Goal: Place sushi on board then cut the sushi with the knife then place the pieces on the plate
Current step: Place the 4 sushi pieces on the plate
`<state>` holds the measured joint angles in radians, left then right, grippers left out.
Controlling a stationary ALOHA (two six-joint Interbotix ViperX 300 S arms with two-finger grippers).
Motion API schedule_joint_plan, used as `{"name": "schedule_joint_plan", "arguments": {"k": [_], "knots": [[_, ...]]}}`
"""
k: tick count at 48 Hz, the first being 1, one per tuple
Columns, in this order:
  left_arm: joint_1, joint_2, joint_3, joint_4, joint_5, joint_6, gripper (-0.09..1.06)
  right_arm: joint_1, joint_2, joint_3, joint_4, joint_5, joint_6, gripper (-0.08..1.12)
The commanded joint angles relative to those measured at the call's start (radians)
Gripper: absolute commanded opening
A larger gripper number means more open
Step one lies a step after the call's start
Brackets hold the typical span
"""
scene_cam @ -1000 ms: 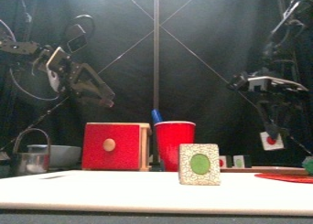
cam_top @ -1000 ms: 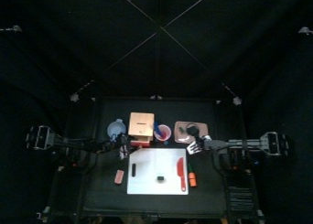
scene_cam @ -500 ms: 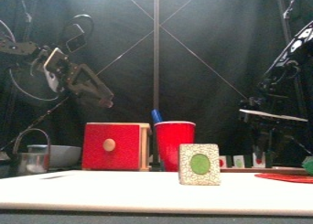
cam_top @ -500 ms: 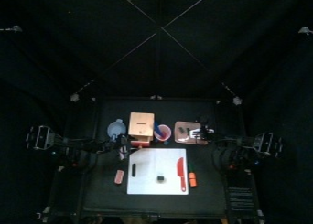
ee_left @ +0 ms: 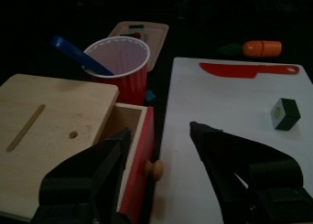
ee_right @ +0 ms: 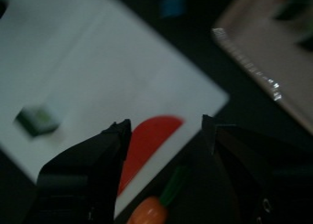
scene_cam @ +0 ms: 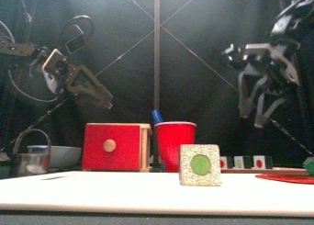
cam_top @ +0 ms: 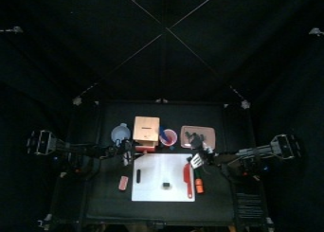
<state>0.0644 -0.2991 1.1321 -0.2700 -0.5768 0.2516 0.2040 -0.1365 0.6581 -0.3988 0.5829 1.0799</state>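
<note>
Black jaws of the right gripper (ee_right: pixel 171 136) stand parted and empty, poised over the red knife (ee_right: pixel 145 147) on the white cutting board (ee_right: pixel 110 72). The sushi piece (ee_right: pixel 37 121) lies mid-board. The left gripper (ee_left: pixel 159 138), also parted and empty, hangs above the wooden box (ee_left: pixel 49 127).

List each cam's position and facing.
Top: high overhead, looking down at white board; both arms at sides.
Front: table's front edge, level at sushi piece; left gripper, right gripper above.
Left wrist: on left arm, faces wooden box; own open jaws.
Right wrist: on right arm, faces red knife; own open jaws.
Shared: both wrists show board, knife, sushi piece.
</note>
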Motion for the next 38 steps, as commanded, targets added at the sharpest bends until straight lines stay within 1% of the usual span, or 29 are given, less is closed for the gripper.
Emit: {"name": "schedule_joint_plan", "arguments": {"k": [1, 5, 10, 13, 19, 21, 23, 25, 28, 29, 33, 35, 38], "knots": [[-0.002, -0.002, -0.026, 0.002, -0.006, 0.0, 0.89, 0.021, 0.147, -0.201, 0.104, -0.023, -0.202, 0.94], [-0.003, 0.0, -0.028, 0.0, -0.006, -0.002, 0.89, 0.029, 0.239, -0.313, 0.23, -0.018, -0.394, 0.94], [-0.005, 0.003, -0.026, -0.008, -0.005, -0.003, 0.89, 0.029, 0.322, -0.368, 0.348, -0.005, -0.555, 0.94], [-0.005, 0.003, -0.026, -0.014, -0.006, -0.003, 0.89, 0.026, 0.347, -0.374, 0.374, 0.012, -0.594, 0.94], [-0.005, 0.005, -0.025, -0.017, -0.006, -0.003, 0.89, 0.023, 0.383, -0.373, 0.377, 0.029, -0.597, 0.91], [-0.005, 0.005, -0.025, -0.017, -0.005, -0.003, 0.89, 0.021, 0.387, -0.371, 0.376, 0.032, -0.592, 0.87], [-0.005, 0.005, -0.021, -0.018, -0.006, -0.003, 0.89, 0.021, 0.385, -0.368, 0.374, 0.032, -0.589, 0.79], [-0.005, 0.005, -0.021, -0.017, -0.005, -0.003, 0.89, 0.017, 0.38, -0.362, 0.377, 0.037, -0.588, 0.68], [-0.006, 0.005, -0.02, -0.018, -0.006, -0.003, 0.89, 0.006, 0.371, -0.347, 0.379, 0.041, -0.578, 0.56], [-0.005, 0.005, -0.02, -0.017, -0.006, -0.003, 0.89, 0.002, 0.364, -0.339, 0.376, 0.048, -0.571, 0.54], [-0.005, 0.005, -0.017, -0.017, -0.005, -0.003, 0.89, -0.037, 0.282, -0.262, 0.342, 0.069, -0.492, 0.54], [-0.006, 0.005, -0.015, -0.017, -0.005, -0.003, 0.89, -0.063, 0.218, -0.201, 0.313, 0.078, -0.433, 0.54], [-0.006, 0.005, -0.014, -0.015, -0.005, -0.002, 0.89, -0.127, 0.078, -0.061, 0.259, 0.097, -0.275, 0.54]]}}
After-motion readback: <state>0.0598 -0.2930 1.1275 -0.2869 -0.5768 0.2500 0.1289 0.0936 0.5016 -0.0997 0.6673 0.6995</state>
